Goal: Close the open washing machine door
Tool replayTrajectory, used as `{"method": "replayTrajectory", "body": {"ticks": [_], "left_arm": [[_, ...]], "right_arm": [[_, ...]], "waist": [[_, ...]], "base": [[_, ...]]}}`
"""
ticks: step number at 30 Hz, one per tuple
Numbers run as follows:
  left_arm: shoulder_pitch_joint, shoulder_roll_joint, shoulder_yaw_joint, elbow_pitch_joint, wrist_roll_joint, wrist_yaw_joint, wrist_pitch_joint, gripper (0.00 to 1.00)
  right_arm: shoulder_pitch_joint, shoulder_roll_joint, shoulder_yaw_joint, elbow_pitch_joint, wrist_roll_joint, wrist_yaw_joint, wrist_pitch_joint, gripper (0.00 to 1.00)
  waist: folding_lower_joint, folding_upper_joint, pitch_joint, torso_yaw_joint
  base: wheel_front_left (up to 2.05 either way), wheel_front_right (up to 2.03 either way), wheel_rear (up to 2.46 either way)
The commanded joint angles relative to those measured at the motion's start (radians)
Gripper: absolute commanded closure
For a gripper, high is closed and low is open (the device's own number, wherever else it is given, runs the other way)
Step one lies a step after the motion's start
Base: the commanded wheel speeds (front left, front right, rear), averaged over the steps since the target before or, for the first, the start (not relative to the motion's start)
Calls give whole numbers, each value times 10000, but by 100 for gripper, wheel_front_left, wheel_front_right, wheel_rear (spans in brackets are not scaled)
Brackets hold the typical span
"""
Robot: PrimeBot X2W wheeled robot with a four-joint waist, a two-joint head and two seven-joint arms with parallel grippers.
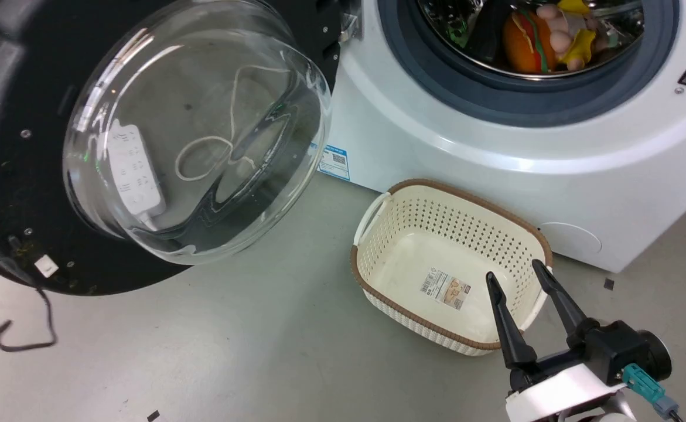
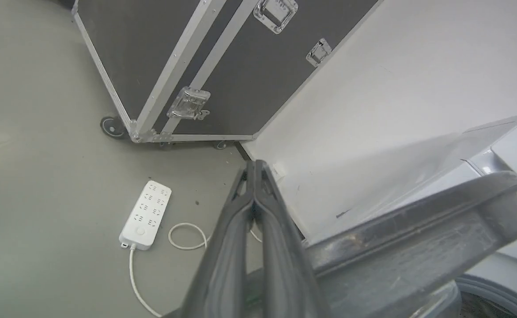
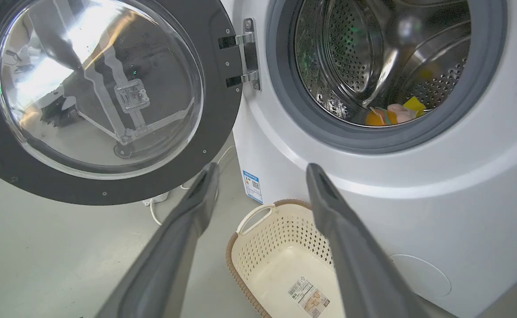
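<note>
The washing machine door (image 1: 202, 117) stands swung wide open at the left, its black rim and bulging glass bowl facing me; in the right wrist view the door (image 3: 108, 97) hangs on its metal hinge (image 3: 245, 53). The white washing machine (image 1: 495, 164) shows its steel drum (image 3: 386, 57) with soft toys (image 1: 553, 35) inside. My right gripper (image 1: 514, 274) is open and holds nothing, low at the right over the basket and apart from the door. My left gripper (image 2: 254, 164) is shut on nothing, beside the door's dark rim (image 2: 417, 238) on its outer side.
A cream perforated basket (image 1: 436, 246) lies on the floor before the washer. Behind the door lie a white power strip (image 2: 145, 214) with its cord and a black wheeled flight case (image 2: 196, 66). A dark cable (image 1: 26, 340) trails over the grey floor at the left.
</note>
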Motion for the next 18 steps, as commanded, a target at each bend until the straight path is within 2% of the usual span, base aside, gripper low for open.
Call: {"method": "replayTrajectory", "body": {"ticks": [1,5,8,12,18], "left_arm": [[-332,253,275,454,-590,162,610,100],[-843,434,744,1364,-2070,432,2248,100],[-959,523,1002,1705,-2992,456,3339,100],[-739,324,1043,1617,-3939,140,4648,100],[70,-193,710,881,-4772,-172,6299,100]], "right_arm": [[-181,8,49,62,17,7,-135,0],[-215,8,85,112,70,8,-218,0],[-242,9,112,162,100,8,-281,0],[-235,9,124,230,138,8,-295,0],[-135,9,99,306,189,8,-295,0]], "waist": [[-2,0,74,-68],[-2,0,143,-74],[-2,0,165,-60],[-2,0,76,-80],[-2,0,-249,-119]], "base": [[0,0,0],[0,0,0],[0,0,0],[0,0,0],[0,0,0]]}}
